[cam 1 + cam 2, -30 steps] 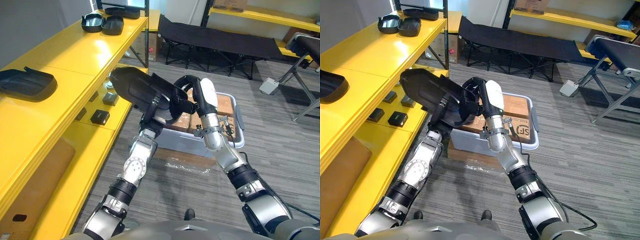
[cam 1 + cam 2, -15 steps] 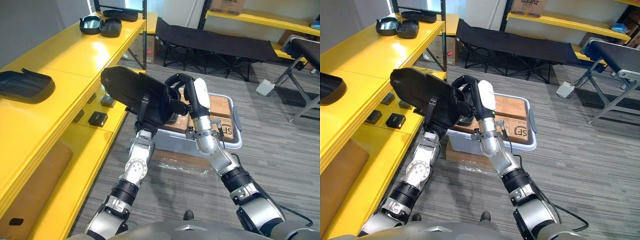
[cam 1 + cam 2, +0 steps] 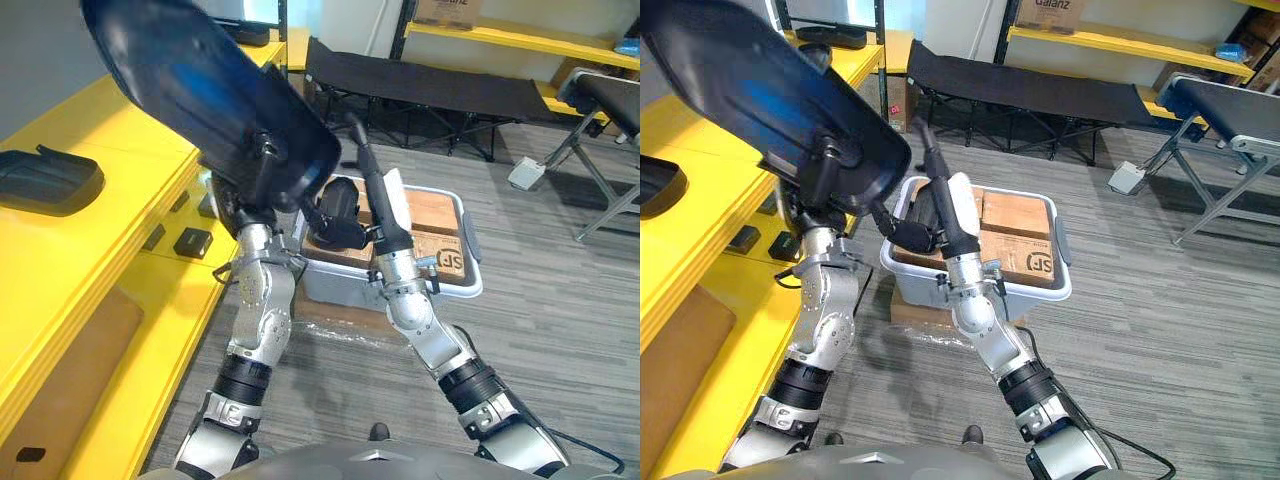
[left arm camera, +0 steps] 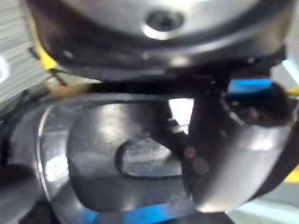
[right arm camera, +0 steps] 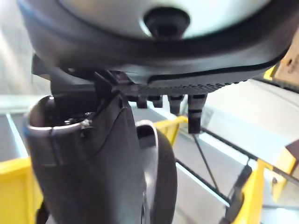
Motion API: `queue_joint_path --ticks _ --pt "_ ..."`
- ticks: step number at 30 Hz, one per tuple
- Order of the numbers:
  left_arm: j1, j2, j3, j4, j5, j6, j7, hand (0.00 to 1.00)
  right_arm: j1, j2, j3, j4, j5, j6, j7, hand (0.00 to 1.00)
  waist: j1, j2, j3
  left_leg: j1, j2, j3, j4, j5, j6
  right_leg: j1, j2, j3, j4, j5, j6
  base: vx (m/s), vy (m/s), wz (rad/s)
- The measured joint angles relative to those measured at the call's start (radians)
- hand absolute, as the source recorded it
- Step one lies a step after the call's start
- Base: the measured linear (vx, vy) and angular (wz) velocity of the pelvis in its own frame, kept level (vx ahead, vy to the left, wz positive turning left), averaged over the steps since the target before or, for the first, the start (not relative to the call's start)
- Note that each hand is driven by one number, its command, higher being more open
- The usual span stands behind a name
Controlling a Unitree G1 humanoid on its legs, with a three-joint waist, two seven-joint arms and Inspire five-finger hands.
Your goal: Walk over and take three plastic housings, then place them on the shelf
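Note:
My left hand [image 3: 262,168] is shut on a large black plastic housing [image 3: 200,90] and holds it raised high and tilted beside the yellow shelf [image 3: 120,140]. The left wrist view shows its glossy hollow inside [image 4: 117,140] with my thumb [image 4: 233,154] curled on the rim. My right hand [image 3: 392,195] stands just right of the housing's lower edge, open with fingers pointing up at a slant, holding nothing. A second black housing [image 3: 50,180] lies on the shelf's top at the left. Another housing [image 3: 845,35] sits at the shelf's far end.
A grey bin [image 3: 472,255] holding cardboard boxes stands on the floor in front of me. Small black boxes [image 3: 192,241] lie on the lower shelf level. A black folding cot [image 3: 430,85] stands at the back, with another yellow shelf behind it.
My left hand has lifted the housing up and to the left, above the shelf's level. My right hand has let go of it and its fingers have straightened.

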Motion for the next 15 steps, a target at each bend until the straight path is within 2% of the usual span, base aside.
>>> queue_joint_path --ticks 2,3,4,5,8,12,15 --pt "0.000 0.026 0.075 0.016 0.186 0.079 0.075 0.00 0.010 -0.005 -0.082 -0.021 0.028 0.037 -0.024 1.00 -0.011 0.017 -0.012 0.003 0.000 0.012 0.001 -0.008 -0.001 -0.005 0.000 0.011 -0.001 -0.006 -0.008 -0.02 0.014 -0.16" --pt "0.000 0.031 0.084 0.021 0.213 0.090 0.086 0.00 0.015 -0.006 -0.094 -0.027 0.035 0.041 -0.028 1.00 -0.012 0.019 -0.014 0.003 0.000 0.013 0.001 -0.008 -0.001 -0.007 0.001 0.012 -0.001 -0.007 -0.009 -0.02 0.013 -0.12" --pt "0.000 0.049 0.125 0.051 0.299 0.130 0.114 0.00 0.039 -0.009 -0.149 -0.055 0.051 0.053 -0.041 1.00 -0.015 0.026 -0.018 0.003 0.001 0.016 0.001 -0.008 -0.002 -0.010 0.002 0.015 -0.005 -0.007 -0.009 -0.02 0.010 -0.08" --pt "0.001 0.066 0.166 0.087 0.341 0.162 0.133 0.00 0.066 -0.019 -0.200 -0.081 0.077 0.058 -0.044 1.00 -0.018 0.032 -0.021 0.003 0.001 0.021 0.000 -0.009 -0.002 -0.018 0.002 0.017 -0.005 -0.008 -0.010 -0.02 0.010 -0.10" --pt "0.009 0.087 0.258 0.156 0.343 0.195 0.151 0.00 0.122 -0.053 -0.294 -0.107 0.154 0.068 -0.015 1.00 -0.038 0.034 -0.021 0.003 0.001 0.029 0.000 -0.009 -0.001 -0.019 0.002 0.023 -0.005 -0.006 -0.008 0.01 0.008 -0.09" --pt "0.068 0.091 0.328 0.190 0.342 0.182 0.144 0.00 0.235 -0.066 -0.405 -0.111 0.311 0.069 0.108 1.00 -0.043 0.034 -0.021 0.002 0.001 0.039 0.000 -0.015 -0.002 -0.026 0.003 0.033 0.000 -0.001 -0.002 0.03 0.010 -0.07" --pt "0.137 0.089 0.330 0.149 0.289 0.110 0.062 0.00 0.324 -0.053 -0.423 -0.111 0.387 0.075 0.199 1.00 -0.045 0.034 -0.021 0.002 0.001 0.041 0.001 -0.022 -0.002 -0.028 0.003 0.033 0.000 -0.001 -0.002 0.01 0.006 -0.04"
